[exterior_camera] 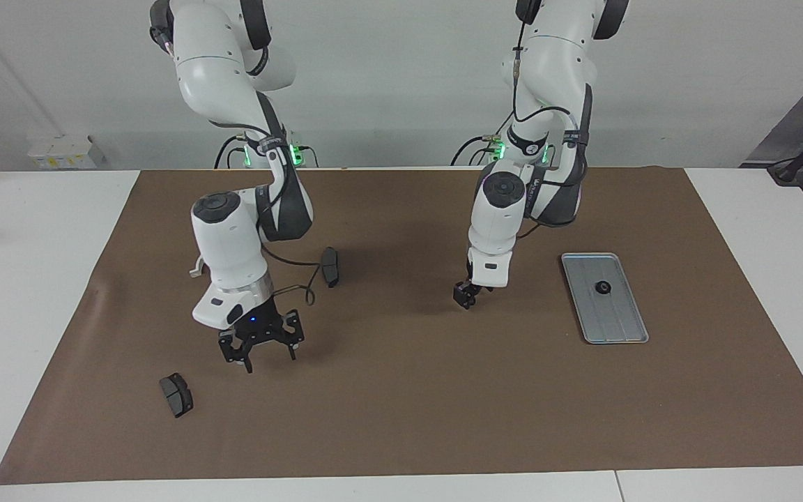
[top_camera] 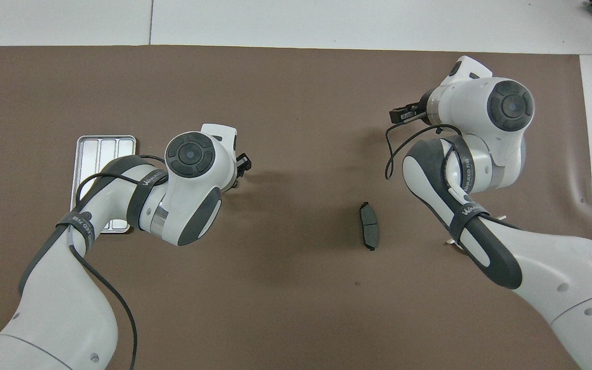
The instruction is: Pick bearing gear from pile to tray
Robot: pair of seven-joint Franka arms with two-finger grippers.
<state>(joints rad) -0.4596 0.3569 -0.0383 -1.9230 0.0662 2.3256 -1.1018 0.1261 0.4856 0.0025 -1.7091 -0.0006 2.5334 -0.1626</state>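
Note:
The silver tray lies at the left arm's end of the mat and holds one black ring. It also shows in the overhead view, partly under the left arm. My left gripper hangs low over the mat beside the tray, toward the middle of the mat. My right gripper is open and empty, low over the mat near a dark brake pad. A second brake pad lies mid-mat. The white bracket is mostly hidden by the right arm. No loose ring shows on the mat.
The brown mat covers the table. In the overhead view the second brake pad lies between the two arms. The right gripper and the left gripper both show there.

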